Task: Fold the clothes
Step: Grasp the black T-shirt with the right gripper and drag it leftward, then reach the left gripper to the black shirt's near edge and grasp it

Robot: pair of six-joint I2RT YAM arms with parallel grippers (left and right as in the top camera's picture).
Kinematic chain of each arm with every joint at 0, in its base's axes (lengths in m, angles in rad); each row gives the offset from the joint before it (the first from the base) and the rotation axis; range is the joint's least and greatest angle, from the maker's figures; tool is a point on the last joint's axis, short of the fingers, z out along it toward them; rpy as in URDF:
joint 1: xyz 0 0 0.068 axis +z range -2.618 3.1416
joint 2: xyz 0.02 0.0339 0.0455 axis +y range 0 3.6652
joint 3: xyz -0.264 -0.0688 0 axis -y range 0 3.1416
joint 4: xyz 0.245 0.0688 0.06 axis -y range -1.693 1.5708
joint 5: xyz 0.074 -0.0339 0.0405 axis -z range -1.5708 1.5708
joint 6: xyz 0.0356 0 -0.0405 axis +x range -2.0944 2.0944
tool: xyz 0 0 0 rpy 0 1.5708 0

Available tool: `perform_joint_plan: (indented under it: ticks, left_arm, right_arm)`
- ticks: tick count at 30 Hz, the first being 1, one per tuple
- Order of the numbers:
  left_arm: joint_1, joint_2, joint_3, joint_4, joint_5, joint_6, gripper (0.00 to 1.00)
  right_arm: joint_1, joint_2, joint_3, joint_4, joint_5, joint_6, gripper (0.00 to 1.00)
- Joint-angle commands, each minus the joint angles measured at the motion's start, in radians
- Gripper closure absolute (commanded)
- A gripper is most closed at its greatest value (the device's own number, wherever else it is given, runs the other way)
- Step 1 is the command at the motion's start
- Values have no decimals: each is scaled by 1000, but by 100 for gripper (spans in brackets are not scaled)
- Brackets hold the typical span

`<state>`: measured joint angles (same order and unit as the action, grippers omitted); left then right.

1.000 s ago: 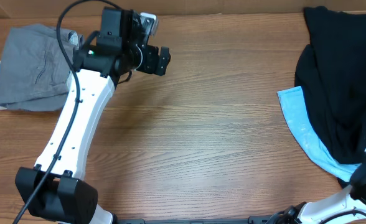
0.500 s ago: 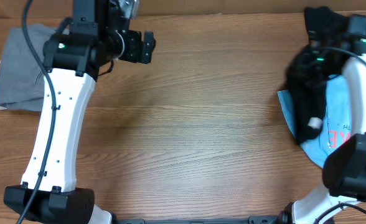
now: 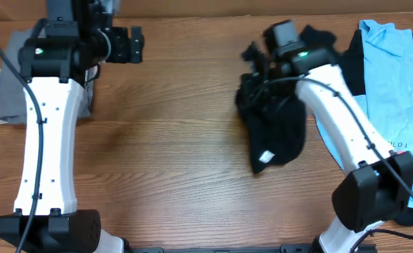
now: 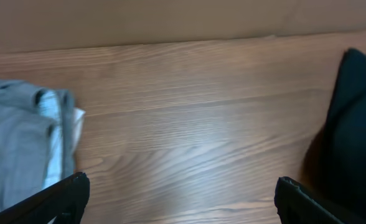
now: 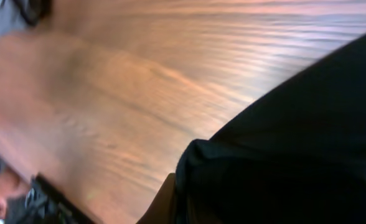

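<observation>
crumpled black t-shirt (image 3: 280, 133) hangs gripped in right end effector (image 3: 257, 69); left end effector (image 3: 135, 45) wide.

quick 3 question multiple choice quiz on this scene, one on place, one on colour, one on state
1. Where on the table does the grey garment lie?
A. far left
B. centre
C. far right

2. What colour is the tee in the right gripper?
A. light blue
B. black
C. grey

3. How is the left gripper?
A. open, holding nothing
B. shut on the grey garment
C. shut on the tee

Answers:
1 A, it lies at the left edge, partly under the left arm.
2 B, the cloth bunched at the right gripper is black, with a small white label.
3 A, its fingers stand wide apart over bare wood.
</observation>
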<state>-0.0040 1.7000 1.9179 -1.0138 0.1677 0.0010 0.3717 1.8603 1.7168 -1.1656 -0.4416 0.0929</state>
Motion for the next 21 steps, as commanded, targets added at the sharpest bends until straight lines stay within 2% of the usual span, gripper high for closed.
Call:
perform_joint_plan:
  ticks: [1, 5, 6, 9, 10, 14, 16, 21]
  left_arm:
    - [32, -29, 28, 2, -18, -8, 2]
    - [51, -29, 28, 8, -19, -8, 0]
    - [51, -29, 28, 9, -19, -8, 0]
    - [51, -29, 28, 9, -18, -8, 0]
    - [51, -29, 28, 9, -18, -8, 0]
    - [51, -29, 28, 8, -17, -8, 0]
    - [48, -29, 28, 0, -2, -8, 0]
    - [18, -19, 28, -34, 46, -4, 0]
  right_arm:
    - [83, -35, 33, 36, -45, 39, 96]
    - [141, -35, 33, 92, -96, 38, 95]
    - [145, -35, 34, 99, -95, 38, 84]
    - [128, -35, 47, 96, -85, 37, 20]
    - [119, -35, 51, 93, -81, 36, 16]
    - [29, -35, 72, 62, -19, 37, 9]
    - [-33, -35, 78, 40, 28, 37, 1]
    - [-215, -35, 78, 3, 115, 38, 0]
